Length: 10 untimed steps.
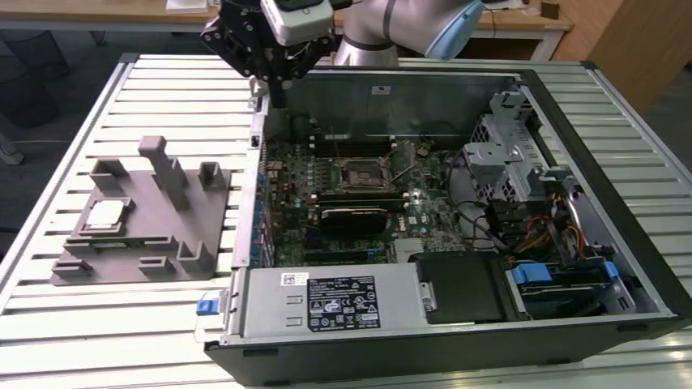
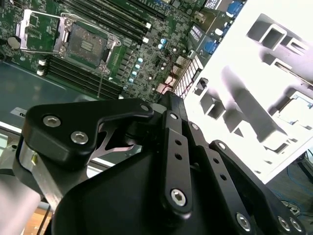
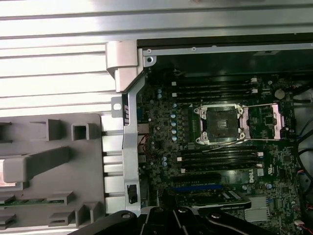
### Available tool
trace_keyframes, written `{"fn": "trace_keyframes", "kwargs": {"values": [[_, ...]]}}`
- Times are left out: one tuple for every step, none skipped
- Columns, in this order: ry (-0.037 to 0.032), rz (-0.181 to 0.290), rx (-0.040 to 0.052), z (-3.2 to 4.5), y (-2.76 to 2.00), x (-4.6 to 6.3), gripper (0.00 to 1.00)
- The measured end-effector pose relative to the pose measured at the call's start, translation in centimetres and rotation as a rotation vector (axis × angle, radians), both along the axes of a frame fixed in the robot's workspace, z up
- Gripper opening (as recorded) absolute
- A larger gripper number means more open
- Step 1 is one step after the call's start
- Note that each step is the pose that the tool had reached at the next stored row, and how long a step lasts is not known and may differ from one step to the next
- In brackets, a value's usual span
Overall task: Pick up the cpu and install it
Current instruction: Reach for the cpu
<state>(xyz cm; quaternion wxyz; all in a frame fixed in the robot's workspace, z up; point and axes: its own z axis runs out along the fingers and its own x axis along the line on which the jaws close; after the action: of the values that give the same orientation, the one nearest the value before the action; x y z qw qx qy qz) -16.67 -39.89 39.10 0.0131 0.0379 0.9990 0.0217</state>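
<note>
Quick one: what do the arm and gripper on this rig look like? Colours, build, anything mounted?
The arm is silver-grey tubing with a pale blue joint cap. The gripper is matte black, built of angular linkage plates pinned with silver hex screws. A white-grey camera block sits at the wrist.

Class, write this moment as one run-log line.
gripper above case corner, far from cpu | cpu on grey tray | socket open, empty

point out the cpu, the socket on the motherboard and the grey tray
cpu point(image 1: 105, 214), exterior view, middle of its silver top
socket point(image 3: 220, 122), first wrist view, its dark centre
grey tray point(image 1: 162, 166), exterior view, its tall upright block
</note>
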Motion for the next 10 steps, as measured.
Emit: {"fn": "trace_keyframes", "kwargs": {"values": [[0.0, 0.0, 0.0, 0.0, 0.0, -0.03, 0.11], [0.0, 0.0, 0.0, 0.0, 0.0, -0.07, 0.11], [0.0, 0.0, 0.0, 0.0, 0.0, -0.11, 0.11], [0.0, 0.0, 0.0, -0.01, 0.0, -0.13, 0.11], [0.0, 0.0, 0.0, -0.01, 0.0, -0.18, 0.11], [0.0, 0.0, 0.0, -0.01, 0.0, -0.21, 0.11], [0.0, 0.0, 0.0, -0.01, 0.0, -0.25, 0.11], [0.0, 0.0, 0.0, -0.02, 0.0, -0.28, 0.11], [0.0, 0.0, 0.0, -0.02, 0.0, -0.32, 0.11], [0.0, 0.0, 0.0, -0.02, 0.0, -0.36, 0.11]]}}
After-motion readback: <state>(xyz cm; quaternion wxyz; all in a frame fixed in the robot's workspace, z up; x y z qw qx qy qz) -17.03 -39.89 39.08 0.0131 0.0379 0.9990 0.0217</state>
